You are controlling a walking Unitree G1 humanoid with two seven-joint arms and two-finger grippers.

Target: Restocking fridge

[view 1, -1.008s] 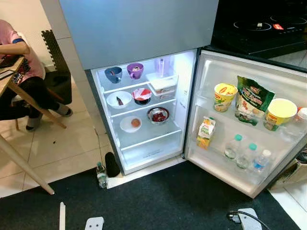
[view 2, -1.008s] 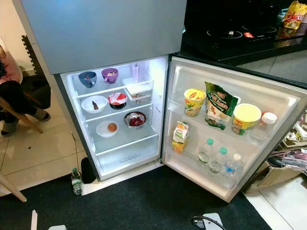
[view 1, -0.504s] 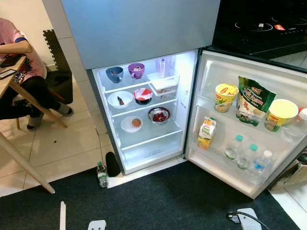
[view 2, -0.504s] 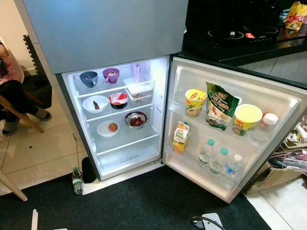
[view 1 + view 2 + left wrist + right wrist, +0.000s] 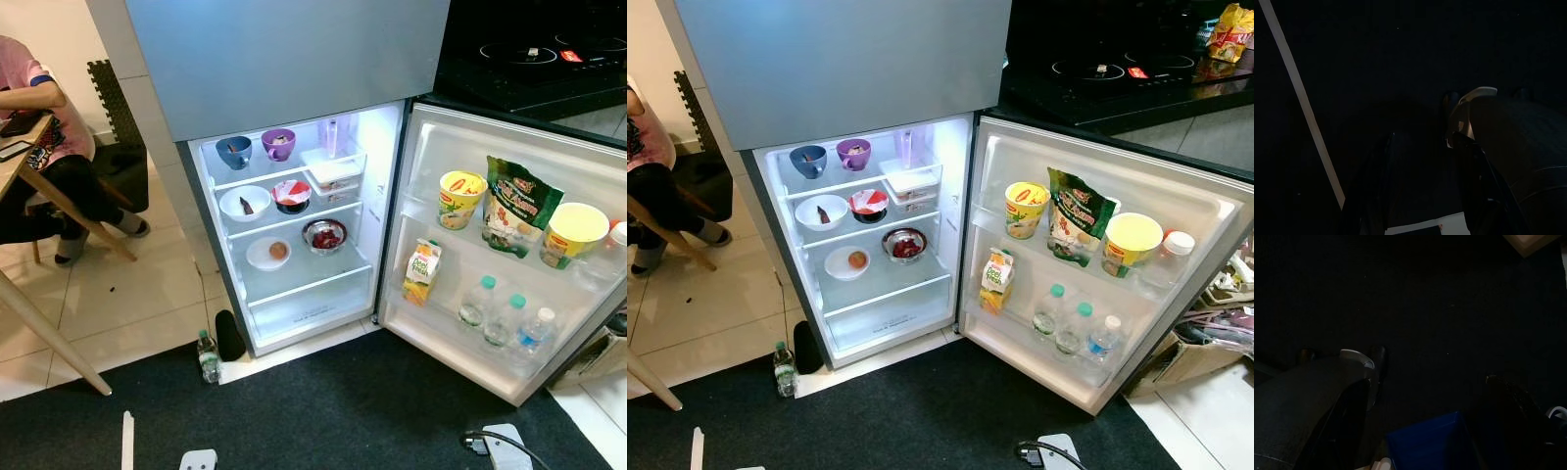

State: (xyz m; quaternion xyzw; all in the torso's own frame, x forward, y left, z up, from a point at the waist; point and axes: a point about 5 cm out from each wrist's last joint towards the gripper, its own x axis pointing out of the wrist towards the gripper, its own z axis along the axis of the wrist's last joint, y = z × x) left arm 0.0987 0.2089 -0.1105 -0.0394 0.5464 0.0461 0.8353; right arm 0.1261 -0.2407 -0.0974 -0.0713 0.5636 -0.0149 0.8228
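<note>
You're facing the open fridge (image 5: 294, 245), centre frame, shelves stocked. A water bottle (image 5: 207, 357) stands on the floor, lower left. I cannot tell either pincer's state. Probably next: fetch that bottle.

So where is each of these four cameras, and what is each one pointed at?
Left eye view: on the head, looking forward and down at the open fridge, its door and the dark mat.
Right eye view: beside it, same scene, set slightly sideways.
Left wrist view: on the left arm, looking along its dark fingers at the mat.
Right wrist view: on the right arm, very dark; a blue thing below.
Both eyes share the fridge; both wrists, the mat.
</note>
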